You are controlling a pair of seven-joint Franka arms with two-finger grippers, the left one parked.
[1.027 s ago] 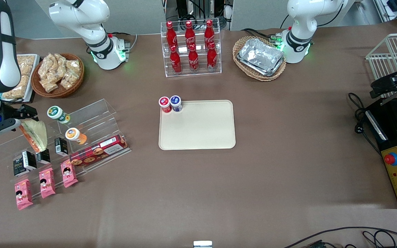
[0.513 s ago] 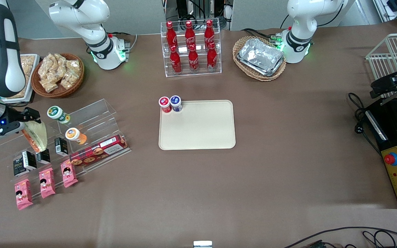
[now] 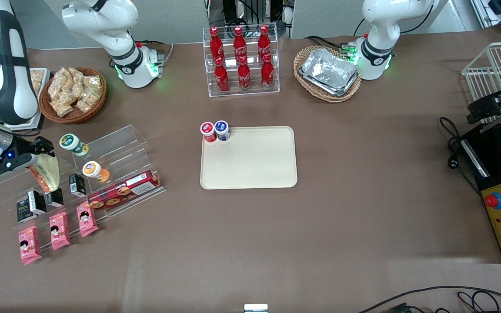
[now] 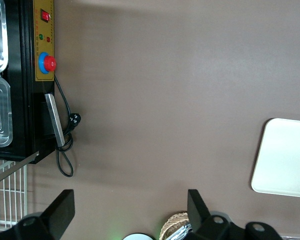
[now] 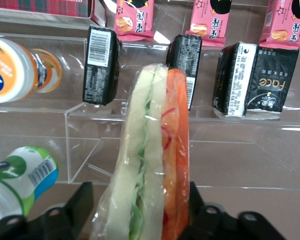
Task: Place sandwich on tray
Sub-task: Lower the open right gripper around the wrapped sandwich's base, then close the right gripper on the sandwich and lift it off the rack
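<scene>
The sandwich (image 3: pixel 47 174), a wedge in clear wrap with pale bread, green and orange-red filling, stands on edge at the clear stepped shelf (image 3: pixel 115 143) toward the working arm's end of the table. My gripper (image 3: pixel 37 157) is at its upper end. In the right wrist view the sandwich (image 5: pixel 152 160) sits between the two black fingers (image 5: pixel 82 200), and the gripper (image 5: pixel 139 200) is still open around it. The cream tray (image 3: pixel 255 169) lies flat at the table's middle, well away from the gripper; its corner also shows as tray (image 4: pixel 285 160).
The shelf holds black boxes (image 5: pixel 101 65), a red cookie box (image 3: pixel 122 191), pink snack packets (image 3: pixel 59 230) and lidded cups (image 3: pixel 73 144). Two small cups (image 3: pixel 215 130) stand on the tray's corner. A cola bottle rack (image 3: pixel 241 61), a foil-tray basket (image 3: pixel 328 73) and a snack basket (image 3: pixel 73 93) stand farther from the front camera.
The right arm has swung a little toward the table's middle, and the gripper has shifted slightly that way with the sandwich between its fingers. Nothing else has moved.
</scene>
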